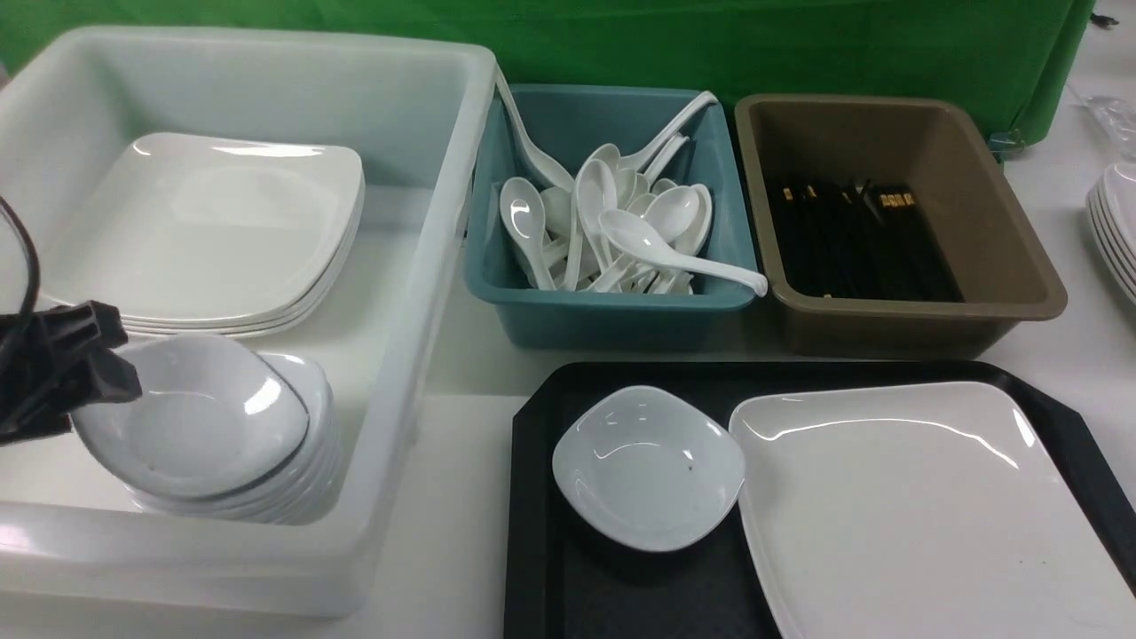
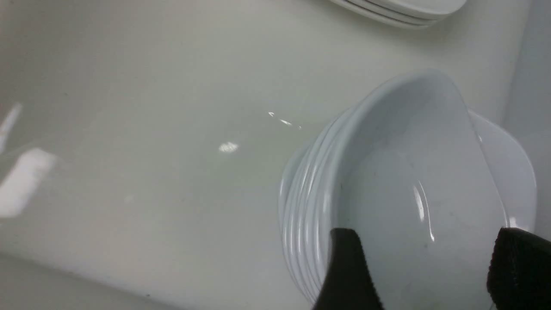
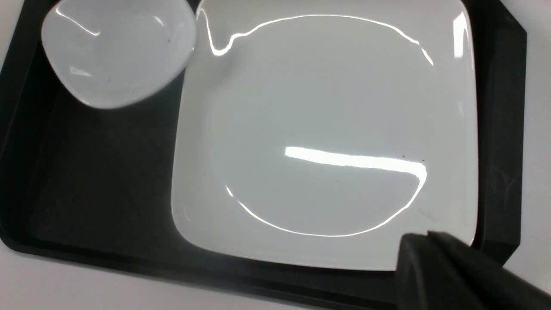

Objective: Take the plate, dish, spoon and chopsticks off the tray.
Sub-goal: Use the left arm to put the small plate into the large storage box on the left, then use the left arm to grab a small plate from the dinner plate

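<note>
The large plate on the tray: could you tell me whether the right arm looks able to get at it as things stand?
Probably yes: the right gripper hangs by a corner of the plate, and nothing lies on it. It is shut, though, so it would likely need to open first.

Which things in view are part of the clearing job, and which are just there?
Job:
- tray
- plate on it
- dish on it
- spoons in teal bin
- chopsticks in brown bin

Just there, by my reading:
- green cloth
- plate stack at far right
- clear plastic behind it
</note>
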Available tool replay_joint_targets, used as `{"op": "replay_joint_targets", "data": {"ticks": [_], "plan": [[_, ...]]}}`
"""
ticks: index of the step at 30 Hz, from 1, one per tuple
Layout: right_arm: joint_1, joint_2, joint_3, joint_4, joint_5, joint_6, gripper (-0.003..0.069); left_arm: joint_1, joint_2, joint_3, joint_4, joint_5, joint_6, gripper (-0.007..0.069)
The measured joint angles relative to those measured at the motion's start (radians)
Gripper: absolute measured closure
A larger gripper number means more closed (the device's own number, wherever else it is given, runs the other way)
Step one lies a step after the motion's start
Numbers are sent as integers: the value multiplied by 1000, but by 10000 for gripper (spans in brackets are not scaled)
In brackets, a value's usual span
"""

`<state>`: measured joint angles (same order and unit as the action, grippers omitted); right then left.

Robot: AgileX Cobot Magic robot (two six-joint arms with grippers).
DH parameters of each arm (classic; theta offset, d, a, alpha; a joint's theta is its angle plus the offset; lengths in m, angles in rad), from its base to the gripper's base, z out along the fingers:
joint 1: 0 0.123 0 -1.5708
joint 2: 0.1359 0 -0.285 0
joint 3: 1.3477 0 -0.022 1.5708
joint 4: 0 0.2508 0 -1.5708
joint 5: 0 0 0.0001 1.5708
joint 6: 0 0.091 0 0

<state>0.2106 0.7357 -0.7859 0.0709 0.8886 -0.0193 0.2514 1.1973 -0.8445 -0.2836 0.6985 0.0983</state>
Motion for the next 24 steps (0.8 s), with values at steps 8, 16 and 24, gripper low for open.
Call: {"op": "replay_joint_targets", "data": {"ticks": [8,16,24], "plan": [[0,0,0,1,-7,0,637,-8,-88,-208,-63,111,-16,224],[0,0,0,1,-8,1,637,-403,-34,-227,-280,139,180,596],[0,0,0,1,-8,1,637,-934,245,-245,30,48,38,616]]}}
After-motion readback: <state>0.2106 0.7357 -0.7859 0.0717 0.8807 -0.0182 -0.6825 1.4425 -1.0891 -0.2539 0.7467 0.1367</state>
